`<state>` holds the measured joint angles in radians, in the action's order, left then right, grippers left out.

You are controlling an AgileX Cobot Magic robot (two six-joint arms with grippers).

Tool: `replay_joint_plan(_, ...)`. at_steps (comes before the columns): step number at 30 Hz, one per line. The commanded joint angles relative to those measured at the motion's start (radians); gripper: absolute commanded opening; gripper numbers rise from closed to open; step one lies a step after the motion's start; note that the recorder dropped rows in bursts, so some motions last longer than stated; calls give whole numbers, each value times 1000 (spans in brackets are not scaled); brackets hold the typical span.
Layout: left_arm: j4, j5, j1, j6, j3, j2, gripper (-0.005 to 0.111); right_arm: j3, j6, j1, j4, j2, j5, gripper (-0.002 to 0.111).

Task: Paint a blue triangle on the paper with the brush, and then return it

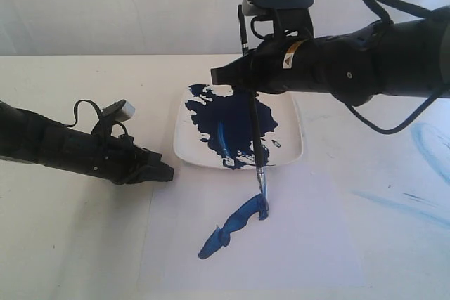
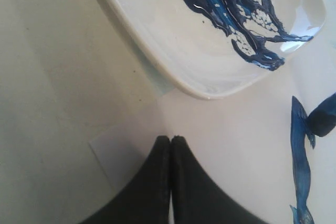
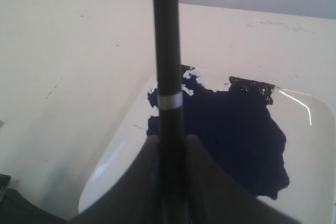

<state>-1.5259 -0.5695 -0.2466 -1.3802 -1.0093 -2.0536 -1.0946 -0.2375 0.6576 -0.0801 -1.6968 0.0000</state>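
Note:
My right gripper is shut on the black handle of the brush, above the white plate of navy paint. The brush hangs nearly upright. Its blue tip touches the paper just in front of the plate. One thick blue stroke slants from the tip down to the left; no blue triangle is in view. My left gripper is shut and empty, low over the paper's left edge beside the plate.
Faint light-blue streaks mark the cream table at the right. The right arm with its cable reaches in from the right above the plate. The left arm lies low across the table's left side.

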Motion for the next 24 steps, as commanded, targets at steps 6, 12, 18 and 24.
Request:
replay_joint_plan(6, 1, 1, -6, 11, 6, -17, 0, -1, 6, 10, 7, 1, 53, 0)
replay_joint_plan(12, 1, 1, -6, 11, 6, -17, 0, -1, 6, 17, 36, 1, 85, 0)
replay_joint_plan(18, 1, 1, -6, 11, 6, -17, 0, -1, 6, 32, 45, 1, 109, 0)
replay_joint_plan(24, 1, 1, -6, 11, 6, -17, 0, -1, 6, 34, 88, 1, 160, 0)
